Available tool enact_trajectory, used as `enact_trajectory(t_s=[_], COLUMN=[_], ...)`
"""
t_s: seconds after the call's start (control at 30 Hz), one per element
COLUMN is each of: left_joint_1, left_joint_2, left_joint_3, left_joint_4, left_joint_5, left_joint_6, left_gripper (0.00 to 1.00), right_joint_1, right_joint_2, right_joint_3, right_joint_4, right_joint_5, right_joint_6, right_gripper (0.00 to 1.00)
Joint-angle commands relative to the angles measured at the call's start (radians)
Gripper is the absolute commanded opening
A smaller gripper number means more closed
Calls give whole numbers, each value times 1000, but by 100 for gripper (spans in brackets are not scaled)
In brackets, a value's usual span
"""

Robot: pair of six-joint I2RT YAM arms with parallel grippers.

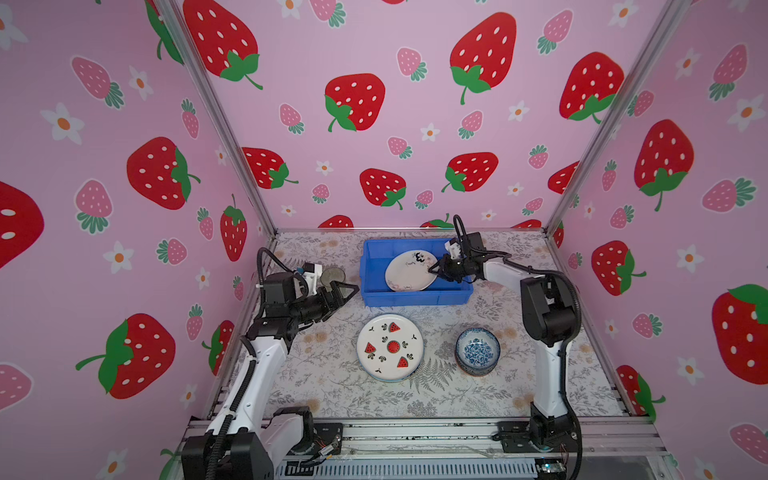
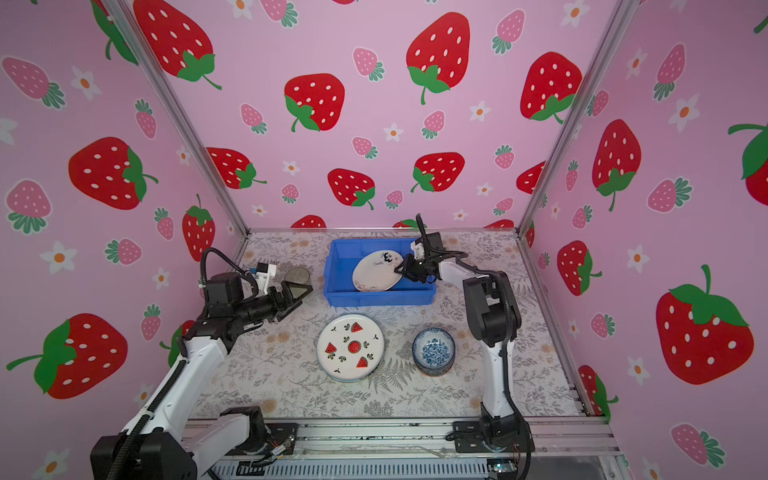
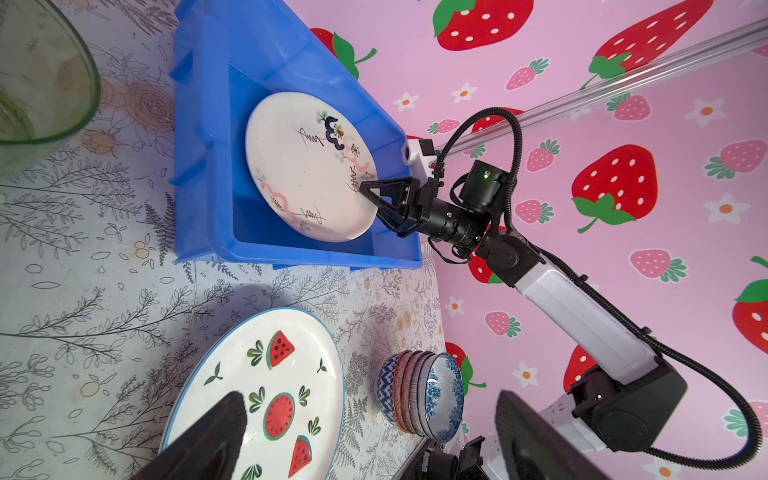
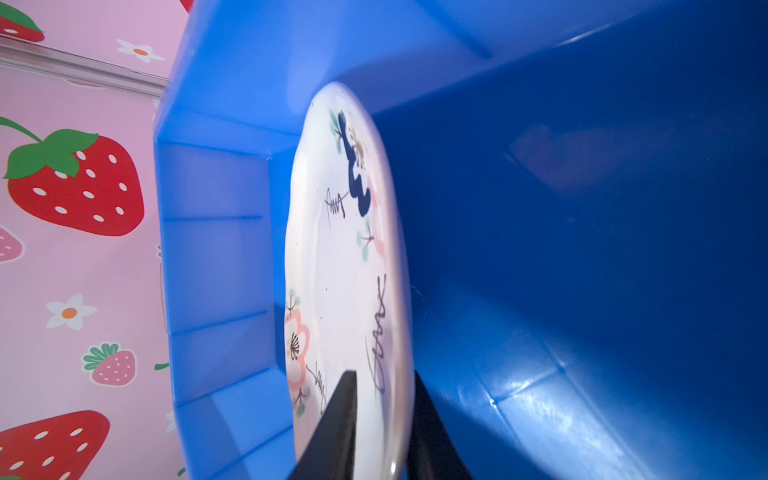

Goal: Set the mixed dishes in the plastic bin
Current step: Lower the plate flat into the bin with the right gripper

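The blue plastic bin (image 1: 415, 299) (image 2: 380, 298) stands at the back middle of the table. Inside it a cream plate with black marks (image 1: 409, 272) (image 3: 303, 166) (image 4: 349, 270) lies tilted. My right gripper (image 1: 434, 268) (image 3: 370, 199) (image 4: 384, 415) reaches in over the bin's right wall. Its jaws sit slightly apart, one on each side of the plate's rim. The left gripper (image 1: 348, 291) (image 3: 370, 395) hovers wide open and empty, left of the bin. A watermelon plate (image 1: 390, 347) (image 3: 266, 386) and a stack of patterned bowls (image 1: 477, 351) (image 3: 424, 395) rest in front of the bin.
A tinted glass tumbler (image 1: 332, 276) (image 3: 37, 83) stands just behind the left gripper, near the left wall. The rim of another plate shows under the watermelon plate. Strawberry-print walls close in the table on three sides. A metal rail runs along the front edge.
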Motion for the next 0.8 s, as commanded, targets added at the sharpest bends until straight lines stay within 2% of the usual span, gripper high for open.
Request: enact_trajectory(t_s=[0.0,0.17,0.77], left_joint_1=[6,5,2], left_joint_2=[0,1,2], left_joint_3=[-11,-10,-14], left_joint_4=[19,19,-52], left_joint_5=[24,24,-39], left_joint_6=[2,2,24], left_gripper=[96,96,94], right_joint_1=[-1,0,26], right_joint_2=[4,1,-72], right_joint_3=[41,59,85], right_joint_4=[-17,-58,-152], right_joint_5=[9,41,201], right_joint_6=[-32,-64,-148], right_gripper=[31,41,48])
